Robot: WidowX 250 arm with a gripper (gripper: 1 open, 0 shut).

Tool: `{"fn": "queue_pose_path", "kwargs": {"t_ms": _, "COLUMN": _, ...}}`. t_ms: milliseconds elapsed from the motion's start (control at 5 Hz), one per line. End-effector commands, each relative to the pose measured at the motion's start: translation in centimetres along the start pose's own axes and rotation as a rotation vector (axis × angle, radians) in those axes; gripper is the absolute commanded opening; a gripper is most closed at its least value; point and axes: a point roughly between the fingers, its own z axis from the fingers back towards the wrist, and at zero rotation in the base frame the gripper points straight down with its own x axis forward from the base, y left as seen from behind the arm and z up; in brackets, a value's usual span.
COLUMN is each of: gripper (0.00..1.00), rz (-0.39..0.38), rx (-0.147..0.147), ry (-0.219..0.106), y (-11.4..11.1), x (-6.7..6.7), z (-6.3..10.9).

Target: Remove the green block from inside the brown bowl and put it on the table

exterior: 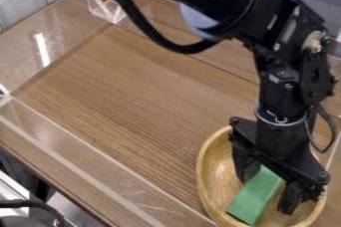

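A bright green block (256, 197) lies tilted inside the light-brown wooden bowl (213, 176) at the table's front right corner. My black gripper (270, 185) hangs straight down over the bowl, open, its two fingers reaching down on either side of the block's upper end. One finger (245, 166) stands left of the block, the other to its right. I cannot tell whether the fingers touch the block. The wood-grain table (134, 102) stretches away to the left and back.
Clear acrylic walls border the table along the left (54, 42) and the front edge (80, 161). The dark robot arm (233, 7) arches in from the top of the view. The bowl sits close to the front right edge.
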Motion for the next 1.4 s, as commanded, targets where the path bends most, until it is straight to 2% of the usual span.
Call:
{"fn": "queue_pose_path", "kwargs": {"t_ms": 0, "gripper": 1.0, "rz": -0.002, "rx": -0.007, "ry": -0.031, "y": -0.1, "x": 0.6, "z": 0.6}}
{"fn": "queue_pose_path", "kwargs": {"t_ms": 600, "gripper": 1.0, "rz": 0.003, "rx": -0.006, "ry": -0.029, "y": 0.4, "x": 0.6, "z": 0.5}}
{"fn": "queue_pose_path", "kwargs": {"t_ms": 1000, "gripper": 1.0, "rz": 0.009, "rx": -0.005, "ry": -0.03, "y": 0.8, "x": 0.8, "z": -0.4}}
{"fn": "queue_pose_path", "kwargs": {"t_ms": 1200, "gripper": 0.0, "rz": 0.013, "rx": -0.005, "ry": -0.029, "y": 0.8, "x": 0.8, "z": -0.7}}
